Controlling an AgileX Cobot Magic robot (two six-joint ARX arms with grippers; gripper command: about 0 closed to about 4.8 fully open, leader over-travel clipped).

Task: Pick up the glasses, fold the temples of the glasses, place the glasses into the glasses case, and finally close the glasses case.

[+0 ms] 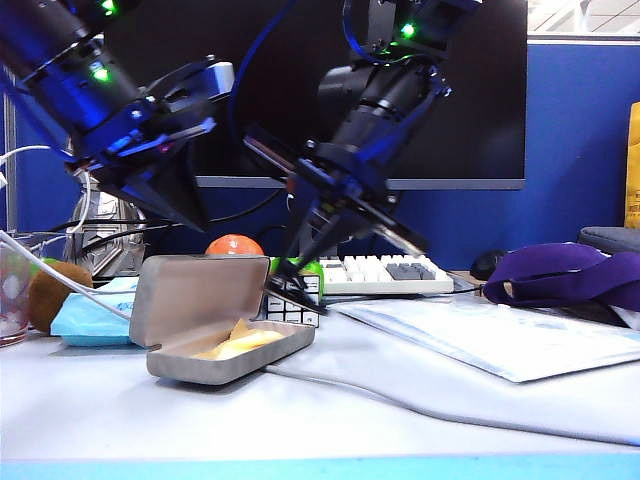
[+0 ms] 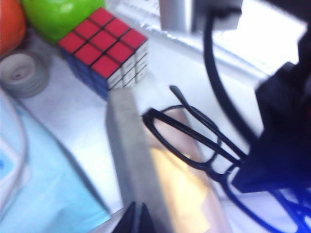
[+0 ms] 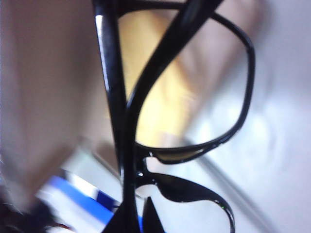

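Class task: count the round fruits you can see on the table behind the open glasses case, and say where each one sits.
3: an orange behind the glasses case lid; a green apple beside it, near the puzzle cube; a brown kiwi at far left. Others may be hidden.

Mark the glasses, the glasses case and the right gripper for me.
glasses (image 2: pixel 181 130), left wrist view, on the nearer lens.
glasses case (image 1: pixel 190 292), exterior view, on the open lid's lining.
right gripper (image 1: pixel 283 268), exterior view, at the fingertips holding the glasses.
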